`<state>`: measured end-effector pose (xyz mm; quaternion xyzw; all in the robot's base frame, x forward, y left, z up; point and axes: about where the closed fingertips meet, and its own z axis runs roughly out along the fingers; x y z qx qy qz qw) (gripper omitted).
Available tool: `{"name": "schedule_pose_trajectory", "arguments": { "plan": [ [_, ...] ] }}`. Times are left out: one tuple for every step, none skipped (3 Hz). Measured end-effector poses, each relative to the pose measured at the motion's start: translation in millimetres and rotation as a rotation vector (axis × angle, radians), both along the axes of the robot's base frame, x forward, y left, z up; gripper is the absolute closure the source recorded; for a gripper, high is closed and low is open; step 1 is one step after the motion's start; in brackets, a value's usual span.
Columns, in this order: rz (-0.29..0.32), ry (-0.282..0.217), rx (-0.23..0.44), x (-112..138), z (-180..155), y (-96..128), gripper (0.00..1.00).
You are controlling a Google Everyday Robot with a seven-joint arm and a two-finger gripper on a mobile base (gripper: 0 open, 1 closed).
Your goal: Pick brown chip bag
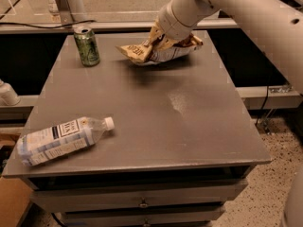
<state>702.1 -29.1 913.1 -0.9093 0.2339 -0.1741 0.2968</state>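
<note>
The claw (158,37) is clamped on the crumpled middle of the brown chip bag (140,54), which hangs just above the counter's (189,126) far side, near a green can (87,45). The bag looks light, crinkly and easily crushed, so gathered foil seems the best place to hold it.

A single camera sits high over the near edge of the worktop (189,126), tilted steeply down and facing its far edge. It stands close: the worktop fills most of the frame, all four edges in view, with the drawer fronts (142,200) below the near edge and a strip of floor (270,193) past the right edge. The arm (246,8) enters above the far right corner of the worktop, large and near the lens. The gripper (158,36) is by the far edge, fingers closed on the brown chip bag (163,53), just above the worktop
</note>
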Motion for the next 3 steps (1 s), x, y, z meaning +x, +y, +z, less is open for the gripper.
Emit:
{"name": "schedule_pose_trajectory", "arguments": {
  "plan": [
    [0.042,-0.055,0.015,-19,25,15,1.00],
    [0.079,-0.114,0.021,-34,50,27,1.00],
    [0.119,-0.188,0.014,-43,79,34,1.00]
  ]
}}
